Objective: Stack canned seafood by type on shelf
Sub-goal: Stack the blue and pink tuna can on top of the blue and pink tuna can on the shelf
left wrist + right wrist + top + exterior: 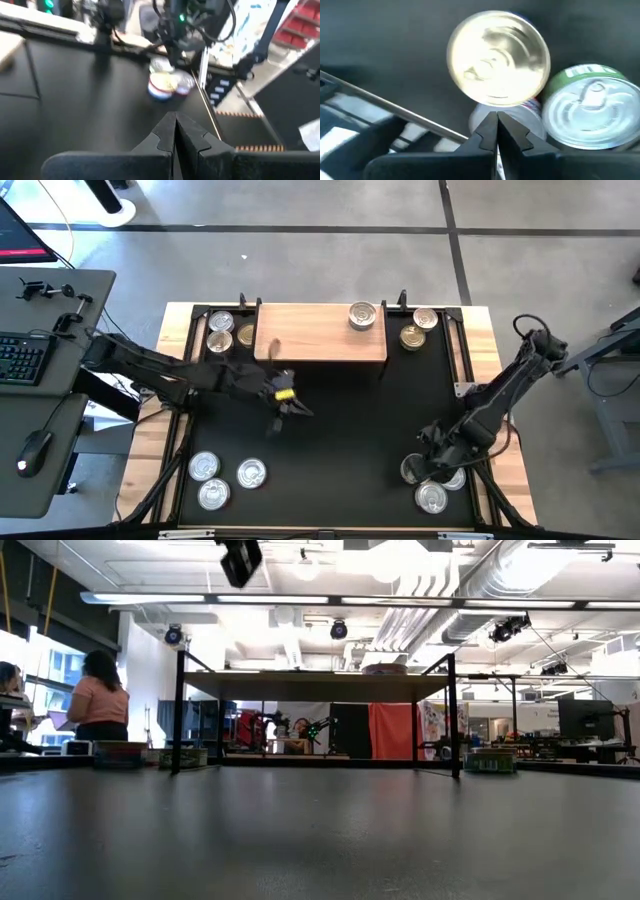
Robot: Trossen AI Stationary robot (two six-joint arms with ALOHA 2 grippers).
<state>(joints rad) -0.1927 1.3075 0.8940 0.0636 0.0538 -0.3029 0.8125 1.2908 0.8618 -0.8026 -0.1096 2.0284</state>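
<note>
Right end effector (496,131) is seen down at the near-right corner of the black mat (330,440), fingers pressed together with nothing between them, tips just beside a gold-lid tin (497,66) and a green-label silver tin (590,107); whether the tips touch a tin cannot be told. In the high view that cluster of tins (432,483) is partly covered by the right arm. Left end effector (175,131) is held over the mat's middle left, fingers closed on nothing, pointed across at the right arm's tins. One silver-lid tin (362,315) is placed on the shelf (320,332), toward its right end. Two tins (418,327) are set on the mat right of the shelf, three (227,330) left of it, and three silver tins (224,478) are grouped at the near-left corner. In the low view the shelf is seen edge-on on its black legs, with a person (98,695) in the room behind.
</note>
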